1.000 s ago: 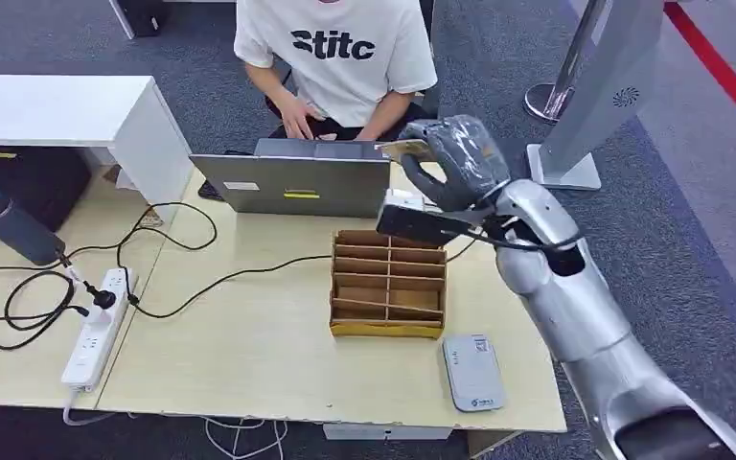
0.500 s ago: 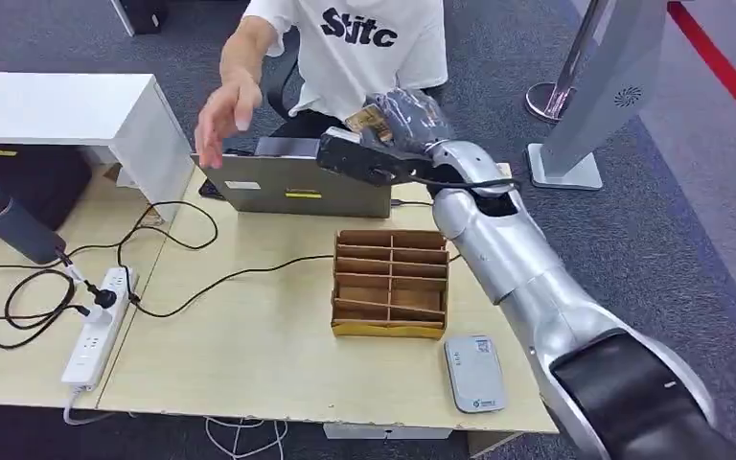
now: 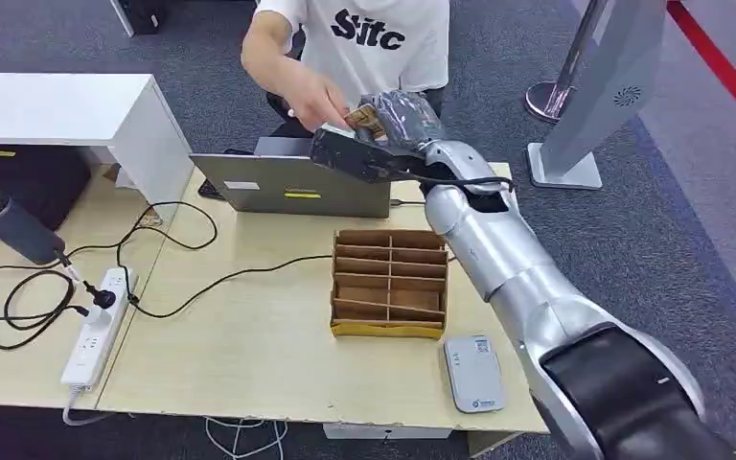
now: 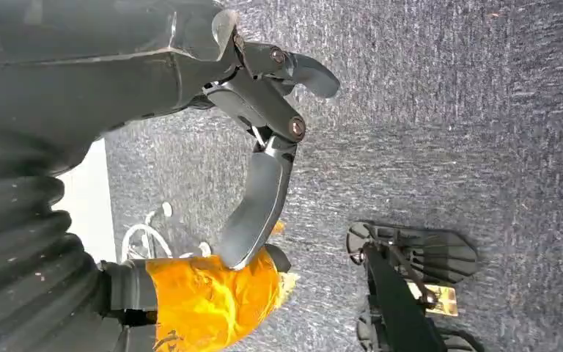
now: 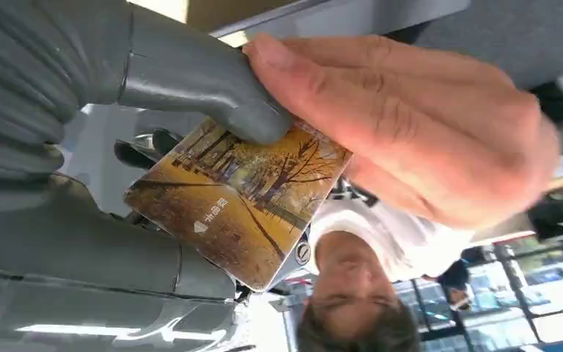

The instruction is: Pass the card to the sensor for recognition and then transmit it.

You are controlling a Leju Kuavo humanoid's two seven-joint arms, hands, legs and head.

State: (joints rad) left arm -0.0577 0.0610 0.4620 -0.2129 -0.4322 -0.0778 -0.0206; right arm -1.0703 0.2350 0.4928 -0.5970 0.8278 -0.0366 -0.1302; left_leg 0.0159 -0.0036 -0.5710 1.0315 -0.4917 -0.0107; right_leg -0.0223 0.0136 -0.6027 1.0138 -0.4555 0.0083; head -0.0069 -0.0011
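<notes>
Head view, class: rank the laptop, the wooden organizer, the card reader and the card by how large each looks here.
1. Laptop and wooden organizer: look alike in size, so unranked.
2. Card reader.
3. Card, mostly hidden between the right hand and the person's hand.

the head view was evenly and brightly lit from overhead, with only soft, short shadows beneath the wooden organizer [image 3: 388, 284] on the table [image 3: 249, 355]; the right wrist view was sharp on the card [image 5: 238, 199] but the person's hand [image 5: 410, 128] was motion-blurred at its edge, and bright windows behind glared; the left wrist view was dimmer, the carpet [image 4: 447, 110] grainy.
</notes>
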